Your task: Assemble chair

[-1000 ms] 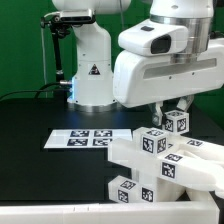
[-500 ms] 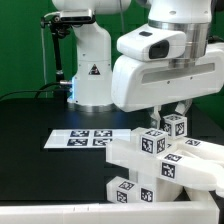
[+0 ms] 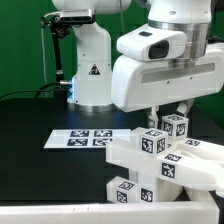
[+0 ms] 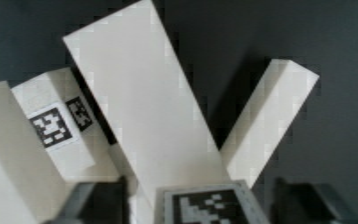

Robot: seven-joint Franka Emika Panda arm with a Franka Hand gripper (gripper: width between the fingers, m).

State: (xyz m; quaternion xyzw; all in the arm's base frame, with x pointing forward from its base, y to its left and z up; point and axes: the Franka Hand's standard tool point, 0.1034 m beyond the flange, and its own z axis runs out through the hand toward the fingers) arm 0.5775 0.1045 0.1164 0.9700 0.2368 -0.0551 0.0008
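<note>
The white chair parts lie in a cluster (image 3: 165, 165) at the exterior view's lower right, each with black-and-white tags. A cube-ended post (image 3: 176, 125) sticks up just under my gripper (image 3: 171, 113), which is lowered onto the cluster. In the wrist view my gripper (image 4: 199, 205) has its dark fingers (image 4: 78, 202) on both sides of a tagged white piece (image 4: 202, 200) and is partly open, opening around it. Beyond it rise a long white slab (image 4: 149, 110), a narrow post (image 4: 274, 120) and a tagged block (image 4: 55, 125).
The marker board (image 3: 88, 138) lies flat on the black table, to the exterior view's left of the parts. The arm's white base (image 3: 92, 70) stands behind it. A white rail (image 3: 60, 212) runs along the front edge.
</note>
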